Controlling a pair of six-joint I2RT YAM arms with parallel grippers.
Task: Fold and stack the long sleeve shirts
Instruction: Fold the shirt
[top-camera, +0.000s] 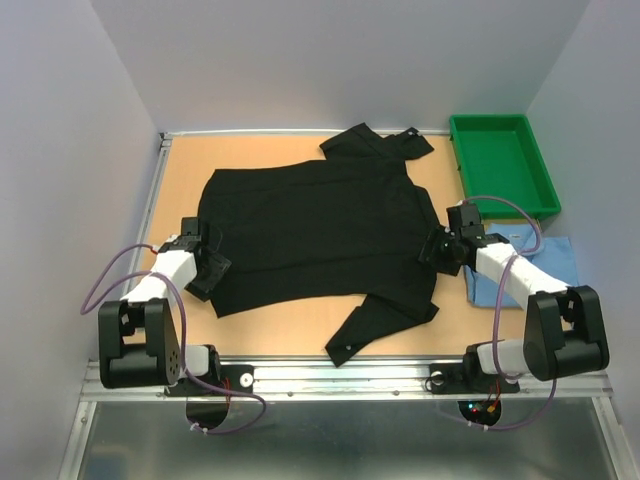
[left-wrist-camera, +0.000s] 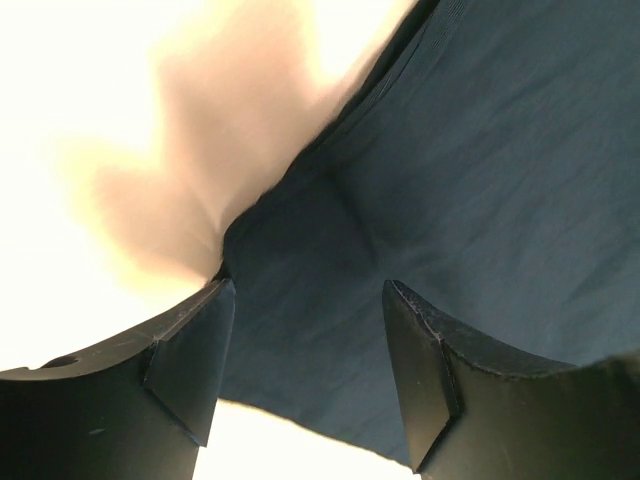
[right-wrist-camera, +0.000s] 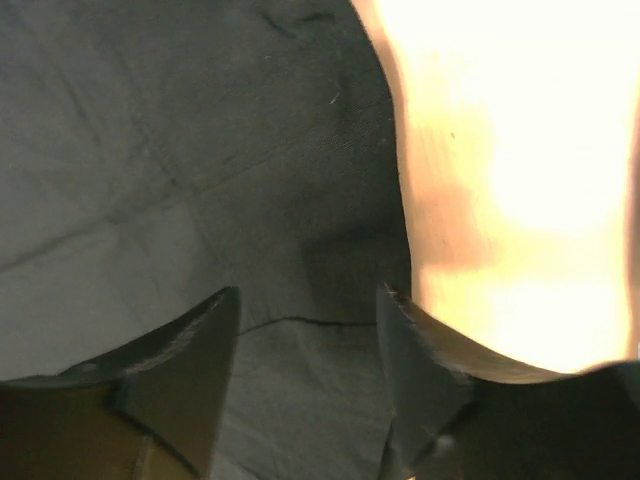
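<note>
The black long sleeve shirt (top-camera: 310, 225) lies spread on the wooden table, one sleeve trailing toward the near edge and its collar at the right. My left gripper (top-camera: 207, 262) is down on the shirt's left edge. In the left wrist view its jaws (left-wrist-camera: 309, 284) stand open with black cloth (left-wrist-camera: 480, 180) lying between them. At the shirt's right edge my right gripper (top-camera: 446, 246) is also open, its fingers (right-wrist-camera: 308, 291) straddling a seam of the cloth (right-wrist-camera: 180, 150). The light blue shirt (top-camera: 556, 256) lies folded at the right, partly under my right arm.
A green plastic tray (top-camera: 500, 160) stands at the back right corner. Bare tabletop (top-camera: 180, 170) shows left of the shirt and along the near edge. White walls close in the table on three sides.
</note>
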